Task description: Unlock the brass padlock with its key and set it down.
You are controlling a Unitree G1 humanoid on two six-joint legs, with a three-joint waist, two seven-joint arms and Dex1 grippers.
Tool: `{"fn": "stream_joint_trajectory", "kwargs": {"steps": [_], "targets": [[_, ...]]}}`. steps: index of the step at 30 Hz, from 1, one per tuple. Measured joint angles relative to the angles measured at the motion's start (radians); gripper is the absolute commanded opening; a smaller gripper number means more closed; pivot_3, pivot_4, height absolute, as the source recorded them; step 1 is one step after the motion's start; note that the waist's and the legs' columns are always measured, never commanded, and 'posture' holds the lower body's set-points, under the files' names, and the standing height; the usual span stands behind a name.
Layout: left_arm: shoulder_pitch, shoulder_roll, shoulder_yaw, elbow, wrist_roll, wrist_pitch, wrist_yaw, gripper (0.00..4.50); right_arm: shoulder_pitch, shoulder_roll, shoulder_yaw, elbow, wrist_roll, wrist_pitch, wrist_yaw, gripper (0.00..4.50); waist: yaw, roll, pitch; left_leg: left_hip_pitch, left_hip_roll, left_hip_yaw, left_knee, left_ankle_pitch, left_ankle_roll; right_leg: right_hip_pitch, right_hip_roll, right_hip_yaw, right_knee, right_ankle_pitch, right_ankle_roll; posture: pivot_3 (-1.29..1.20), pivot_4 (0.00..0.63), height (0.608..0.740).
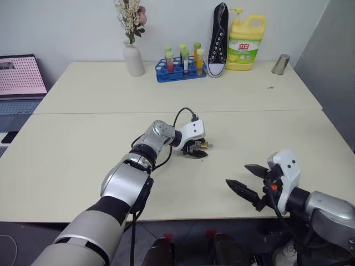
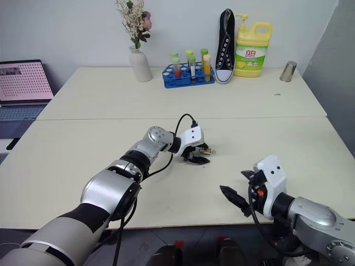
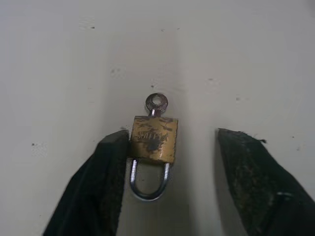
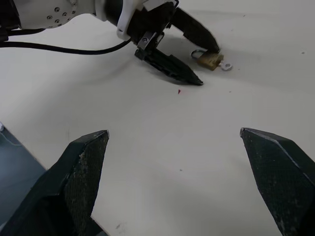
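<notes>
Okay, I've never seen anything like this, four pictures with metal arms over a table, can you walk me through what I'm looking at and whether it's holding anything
This is a two-armed humanoid robot; each arm ends in a gripper with two black fingers. Two pictures come from cameras on its head, looking down over a cream table. The other two come from cameras on each wrist, looking along that gripper's own fingers.

The left gripper reaches to mid-table around a tiny brass padlock lying flat, with a small key in its base. One finger touches the lock's side; the other stands apart, so nothing is gripped. The right gripper hovers near the table's front edge, open and empty.

Along the back are a white vase of dried flowers, a blue rack of tubes, a black sneaker, a yellow detergent bottle and a metal cup. A laptop sits off to the left.
</notes>
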Motion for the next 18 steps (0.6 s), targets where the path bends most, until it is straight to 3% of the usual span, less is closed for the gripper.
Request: {"fn": "stream_joint_trajectory", "kwargs": {"steps": [4,12,18], "targets": [[0.0,0.002,-0.014,-0.001,0.015,-0.002,0.001,0.95,-0.008,-0.028,0.001,0.013,0.011,-0.024,0.0,4.5,0.0,-0.001,0.0,0.01,0.0,0.0,-0.002,0.0,0.001,0.01,0.0,0.0,-0.002,-0.001,0.001,0.0,0.15,0.74],[0.025,0.013,0.007,-0.016,0.004,-0.038,-0.019,0.95,-0.03,-0.062,0.052,0.041,-0.007,-0.064,0.024,4.5,-0.003,-0.001,0.0,0.01,0.001,0.001,-0.002,0.0,0.001,0.01,0.001,0.001,-0.001,-0.001,0.001,0.0,0.15,0.74],[0.148,0.089,0.049,-0.114,-0.07,-0.19,-0.179,0.95,-0.041,-0.076,0.105,0.059,-0.094,-0.115,0.076,4.5,-0.003,-0.001,0.0,0.009,0.001,-0.002,-0.002,0.0,0.001,0.008,0.0,0.001,-0.002,-0.001,0.001,0.0,0.15,0.74]]}}
